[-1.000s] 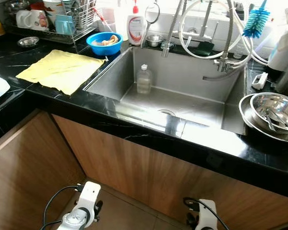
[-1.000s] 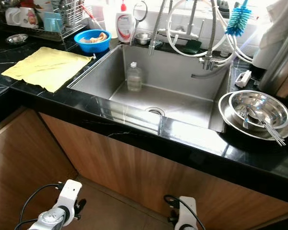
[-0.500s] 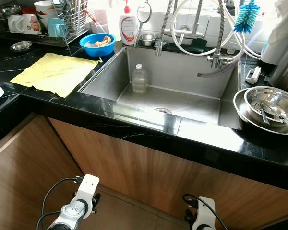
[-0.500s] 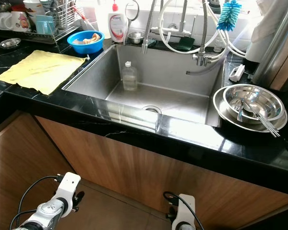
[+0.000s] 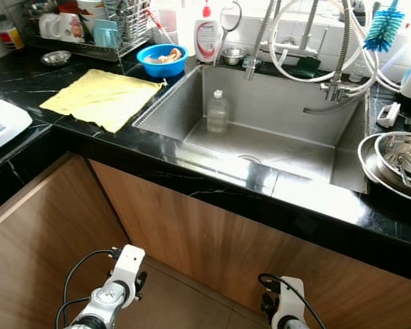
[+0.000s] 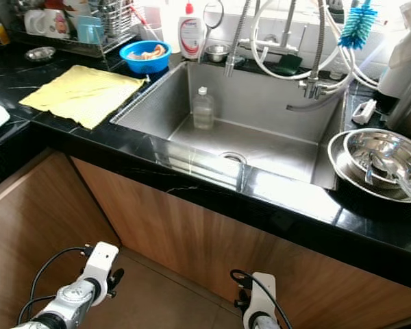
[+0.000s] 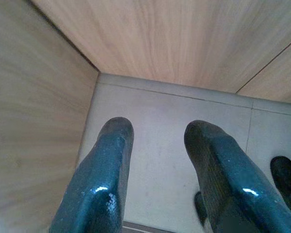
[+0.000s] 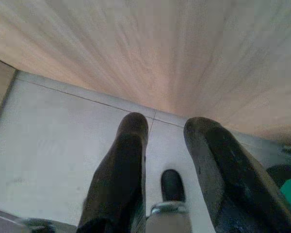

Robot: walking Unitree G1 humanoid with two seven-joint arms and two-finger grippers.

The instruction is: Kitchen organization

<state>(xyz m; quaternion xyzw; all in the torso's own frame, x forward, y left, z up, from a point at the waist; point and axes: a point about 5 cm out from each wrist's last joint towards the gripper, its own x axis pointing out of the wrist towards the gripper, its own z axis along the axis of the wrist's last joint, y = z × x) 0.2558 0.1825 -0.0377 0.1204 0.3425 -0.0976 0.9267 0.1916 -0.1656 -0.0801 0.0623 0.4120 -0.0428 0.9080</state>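
Low in the frame, left hand (image 7: 157, 141) and right hand (image 8: 167, 133) hanging idle over the tiled floor (image 7: 160, 116), fingers spread, holding nothing. Above, black counter (image 5: 123, 137) edge across mid-frame. Yellow cloth (image 5: 103, 98) lying flat at upper left. Clear bottle (image 5: 217, 112) upright inside the sink (image 5: 294, 147), upper centre. Steel bowls (image 5: 401, 154) stacked at right edge. Blue bowl (image 5: 163, 60) and dish rack (image 5: 89, 34) farthest, top left.

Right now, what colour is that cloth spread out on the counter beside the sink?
Pale yellow. The cloth lies flat on the black counter, clearest in the right eye view.
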